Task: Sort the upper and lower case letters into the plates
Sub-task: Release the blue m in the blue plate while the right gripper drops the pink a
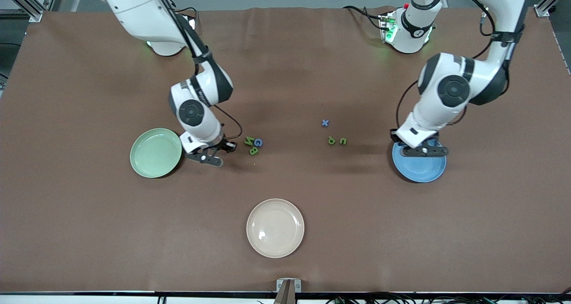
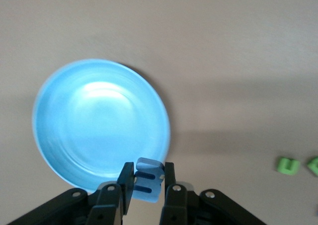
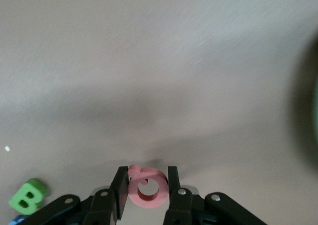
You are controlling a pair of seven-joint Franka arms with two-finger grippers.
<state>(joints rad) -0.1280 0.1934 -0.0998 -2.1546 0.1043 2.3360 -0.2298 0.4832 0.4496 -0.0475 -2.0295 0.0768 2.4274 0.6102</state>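
Cream plate (image 1: 275, 228) sits nearest the front camera, mid-table. Farther back, L gripper (image 2: 144, 184) hangs over the blue plate (image 1: 419, 166) at the L arm's end, pinching blue m (image 2: 148, 182) above the plate's rim. R gripper (image 3: 145, 187) sits between green plate (image 1: 155, 153) and a letter cluster, clamped on red Q (image 3: 147, 186), the tabletop close below it. Beside it lie B (image 1: 253, 151), then N (image 1: 249, 140) and G (image 1: 258, 142), touching or nearly so. Toward the L arm, b (image 1: 331, 140) and n (image 1: 342, 141) lie side by side; x (image 1: 325, 123) sits alone, farther from the camera
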